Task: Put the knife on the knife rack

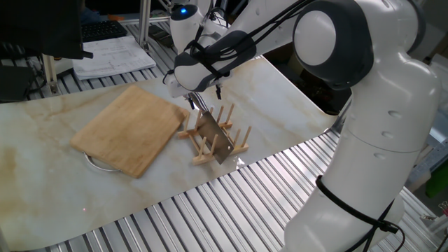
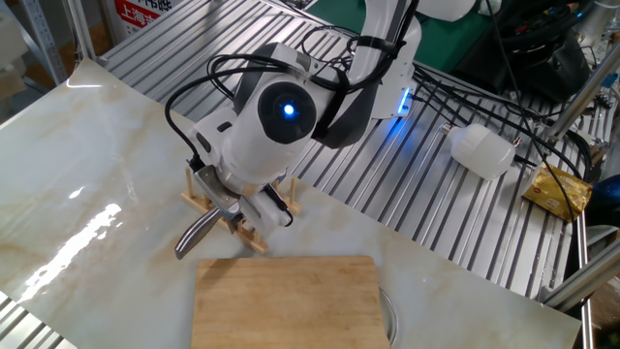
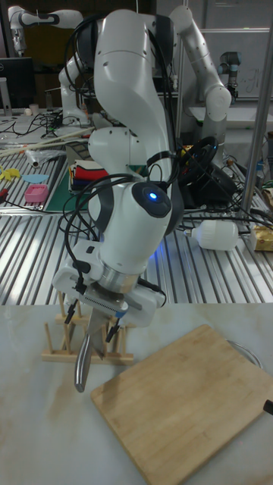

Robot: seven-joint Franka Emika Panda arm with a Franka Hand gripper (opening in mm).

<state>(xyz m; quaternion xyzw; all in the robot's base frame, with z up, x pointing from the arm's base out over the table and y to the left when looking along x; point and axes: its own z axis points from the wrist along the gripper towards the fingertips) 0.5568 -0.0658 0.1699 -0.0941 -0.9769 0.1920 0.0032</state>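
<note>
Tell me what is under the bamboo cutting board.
A thin curved metal rim peeks out from beneath the cutting board at its near-left corner; it also shows at the board's edge in the other fixed view. What it belongs to is hidden by the board.

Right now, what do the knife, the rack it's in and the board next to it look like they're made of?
The knife: blade looks like dull grey steel with a faint sheen; handle looks like polished steel. The knife rack: pale, unpainted wood, slats and round pegs. The cutting board: light wood, possibly bamboo, matte, faint lengthwise grain.
</note>
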